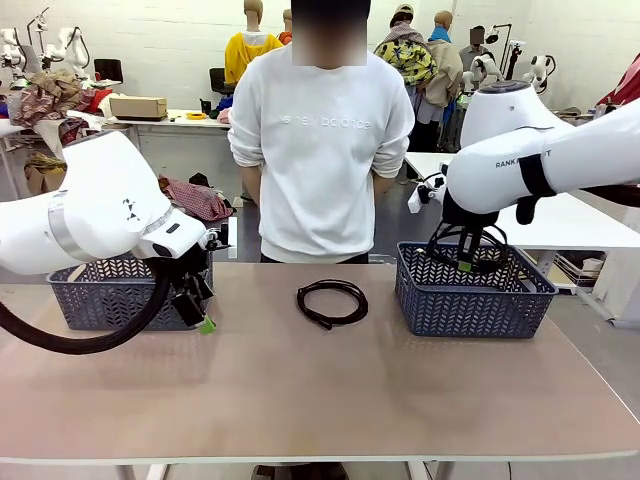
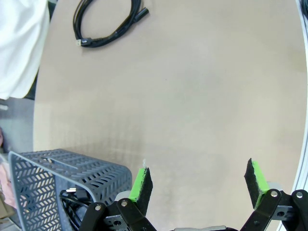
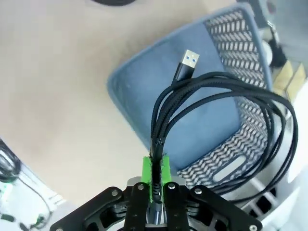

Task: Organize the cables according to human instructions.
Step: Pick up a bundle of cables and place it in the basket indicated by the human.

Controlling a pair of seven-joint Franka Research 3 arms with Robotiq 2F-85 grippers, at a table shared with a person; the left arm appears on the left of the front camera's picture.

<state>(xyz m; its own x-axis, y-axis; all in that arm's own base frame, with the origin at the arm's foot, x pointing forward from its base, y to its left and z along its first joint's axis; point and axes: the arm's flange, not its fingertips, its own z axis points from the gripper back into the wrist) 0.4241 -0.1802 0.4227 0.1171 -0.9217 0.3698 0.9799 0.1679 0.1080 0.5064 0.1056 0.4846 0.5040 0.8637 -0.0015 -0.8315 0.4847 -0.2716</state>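
Looking along my right wrist, I have the right gripper (image 3: 155, 179) clamped shut on a bundle of black cable (image 3: 211, 96). The strands are pinched between the green pads (image 3: 147, 175) and loop out over the blue-grey right basket (image 3: 139, 86), with a silver USB plug (image 3: 189, 61) sticking up at the loop's end. On the other side, the left gripper (image 2: 197, 180) hangs with its fingers spread wide and nothing between them, over bare table (image 2: 192, 96) just beside the left basket (image 2: 57, 166), where a dark cord (image 2: 72, 204) lies inside. Further out, a second cable (image 1: 332, 302) sits as a loose coil on the tabletop between the two baskets, touching neither. Beyond the far edge, a person (image 1: 320, 140) in a white sweatshirt stands facing me, arms down.
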